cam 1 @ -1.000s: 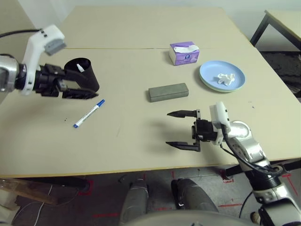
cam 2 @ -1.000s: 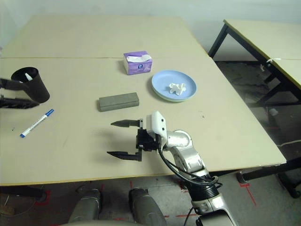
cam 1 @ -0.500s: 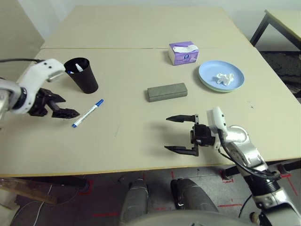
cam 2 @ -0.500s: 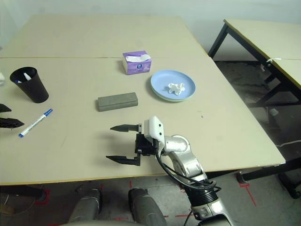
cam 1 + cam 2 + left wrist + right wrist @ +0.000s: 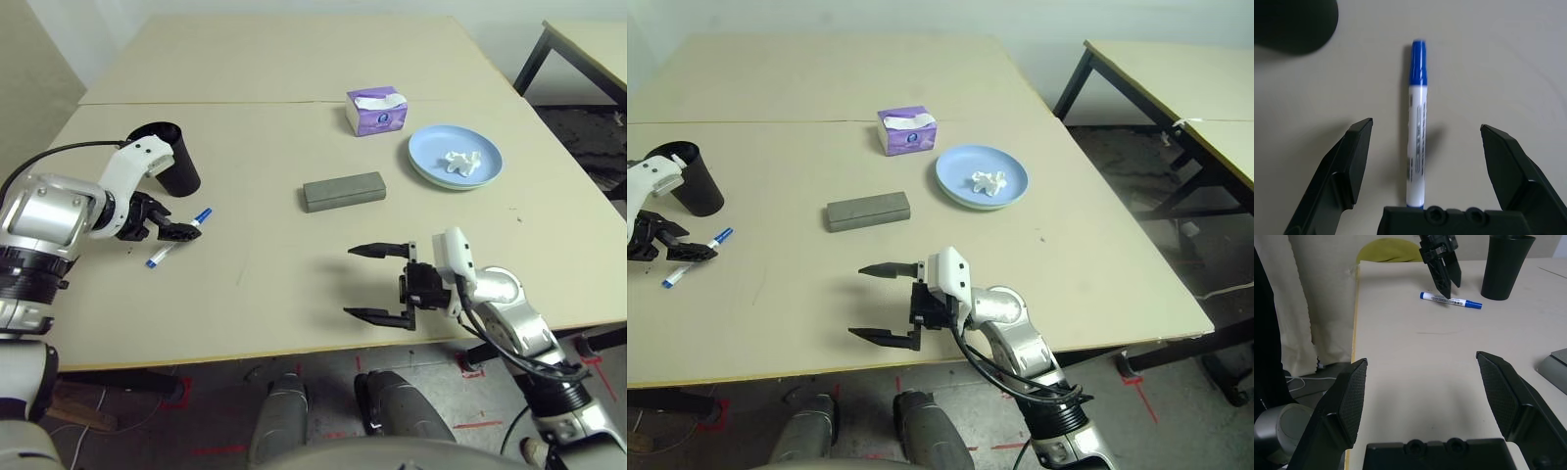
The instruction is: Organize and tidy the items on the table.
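A white marker pen with a blue cap lies on the beige table at the left, in front of the black cup. My left gripper is open and low over the pen, one finger on each side and neither touching it. A grey glasses case lies mid-table. The crumpled white tissue sits on the light-blue plate at the right. My right gripper hovers open and empty near the front edge, pointing left towards the pen.
A purple tissue box stands behind the case, left of the plate. A thin seam crosses the table behind it. A dark-legged table stands off to the right. The table's left edge runs some way left of the pen.
My left arm has swung down and forward from beside the cup, and its open gripper now straddles the pen. The right gripper has barely moved.
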Motion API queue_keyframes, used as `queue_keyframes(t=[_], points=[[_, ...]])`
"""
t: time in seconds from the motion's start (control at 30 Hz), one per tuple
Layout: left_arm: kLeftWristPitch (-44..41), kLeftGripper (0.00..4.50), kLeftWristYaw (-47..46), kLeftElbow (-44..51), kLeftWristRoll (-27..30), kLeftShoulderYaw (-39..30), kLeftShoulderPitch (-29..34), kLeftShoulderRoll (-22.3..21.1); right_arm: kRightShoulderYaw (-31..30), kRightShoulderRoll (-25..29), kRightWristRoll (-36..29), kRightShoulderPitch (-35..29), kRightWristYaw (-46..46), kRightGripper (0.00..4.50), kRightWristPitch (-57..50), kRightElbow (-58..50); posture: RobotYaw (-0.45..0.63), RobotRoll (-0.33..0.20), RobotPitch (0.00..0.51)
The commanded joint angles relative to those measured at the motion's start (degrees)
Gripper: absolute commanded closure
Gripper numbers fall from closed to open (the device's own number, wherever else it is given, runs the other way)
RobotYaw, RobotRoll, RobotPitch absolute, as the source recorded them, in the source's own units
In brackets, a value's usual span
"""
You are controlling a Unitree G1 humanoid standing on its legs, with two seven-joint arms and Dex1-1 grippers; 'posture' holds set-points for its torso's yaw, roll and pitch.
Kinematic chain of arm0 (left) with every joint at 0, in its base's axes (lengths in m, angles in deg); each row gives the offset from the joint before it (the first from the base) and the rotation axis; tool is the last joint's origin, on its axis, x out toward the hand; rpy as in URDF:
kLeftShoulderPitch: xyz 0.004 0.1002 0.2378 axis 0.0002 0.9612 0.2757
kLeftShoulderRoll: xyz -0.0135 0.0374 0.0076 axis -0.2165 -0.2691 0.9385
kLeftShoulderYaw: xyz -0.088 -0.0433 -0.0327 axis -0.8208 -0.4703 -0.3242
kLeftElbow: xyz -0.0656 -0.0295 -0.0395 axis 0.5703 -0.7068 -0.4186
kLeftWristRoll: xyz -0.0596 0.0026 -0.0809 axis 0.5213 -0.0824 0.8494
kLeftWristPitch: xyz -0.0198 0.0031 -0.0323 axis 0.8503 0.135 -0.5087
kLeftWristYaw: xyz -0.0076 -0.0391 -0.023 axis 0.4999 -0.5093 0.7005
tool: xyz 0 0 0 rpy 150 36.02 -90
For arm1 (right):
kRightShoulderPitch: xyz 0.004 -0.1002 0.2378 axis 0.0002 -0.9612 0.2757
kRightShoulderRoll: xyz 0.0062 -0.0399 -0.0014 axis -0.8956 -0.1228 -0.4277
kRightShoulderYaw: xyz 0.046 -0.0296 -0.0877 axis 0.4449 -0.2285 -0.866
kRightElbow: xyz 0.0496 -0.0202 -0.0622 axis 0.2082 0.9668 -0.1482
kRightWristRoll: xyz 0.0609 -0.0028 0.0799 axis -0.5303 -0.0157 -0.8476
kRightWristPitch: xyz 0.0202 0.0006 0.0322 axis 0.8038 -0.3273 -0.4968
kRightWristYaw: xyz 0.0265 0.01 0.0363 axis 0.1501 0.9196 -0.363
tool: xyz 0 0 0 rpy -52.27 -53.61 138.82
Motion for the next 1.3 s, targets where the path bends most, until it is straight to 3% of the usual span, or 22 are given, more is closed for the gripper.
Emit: queue_keyframes(t=[0.03,0.57,1.07,1.17,1.3], points=[[-0.48,0.03,0.61,-0.62,-1.44,1.6,0.7,-0.41,-0.22,0.14,0.07,0.21,0.28,0.0,-0.58,-0.49,-0.09,0.0,0.126],[6.18,0.03,-3.19,-8.99,-4.91,0.56,-1.92,5.73,-0.73,-0.59,0.34,1.22,1.11,0.0,-1.5,-0.58,-0.1,0.0,0.127],[8.81,0.03,-1.98,-10.73,-5.28,1.16,-0.74,5.79,-0.59,-0.62,0.09,1.46,1.37,0.0,-1.82,-0.66,-0.09,0.0,0.13],[8.7,0.64,-1.61,-10.58,-4.81,0.8,-0.64,6.06,-0.61,-0.7,0.02,1.45,1.41,0.0,-1.9,-0.76,-0.09,0.0,0.132],[8.89,1.9,-0.86,-10.56,-4.9,1.0,-0.66,5.97,-0.67,-0.75,-0.01,1.39,1.52,0.0,-2.11,-0.93,-0.09,0.0,0.133]])
